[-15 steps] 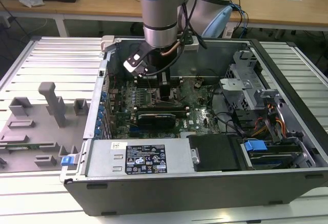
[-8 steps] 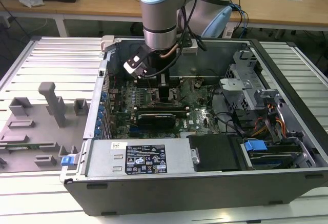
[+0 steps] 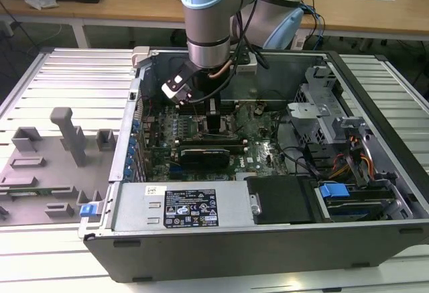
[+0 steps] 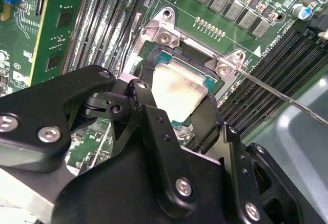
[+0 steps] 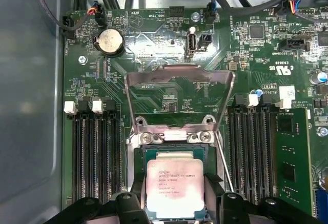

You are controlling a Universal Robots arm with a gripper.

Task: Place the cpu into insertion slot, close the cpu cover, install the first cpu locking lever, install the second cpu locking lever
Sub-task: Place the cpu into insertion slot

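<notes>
The cpu (image 5: pixel 175 183) is a silvery square chip lying level in or just over the insertion slot (image 5: pixel 140 157), whose black frame shows around it. My gripper (image 5: pixel 175 199) straddles it, with a black finger against each of two opposite edges; the same grip shows in the second wrist view on the cpu (image 4: pixel 177 88) with the gripper (image 4: pixel 177 108). The cpu cover (image 5: pixel 179 71) is swung open, its windowed metal frame standing clear behind the slot. A thin wire locking lever (image 4: pixel 279 95) sticks out unlatched beside the socket. In the exterior view my gripper (image 3: pixel 214 120) hangs low over the motherboard.
Long black memory slots (image 5: pixel 95 152) run along both sides of the socket. A black expansion card (image 3: pixel 204 152) lies across the board near my gripper. The open computer case (image 3: pixel 268 239) walls the work area, with drive cages and cables on the exterior view's right. Grey fixtures (image 3: pixel 64 142) stand on the left.
</notes>
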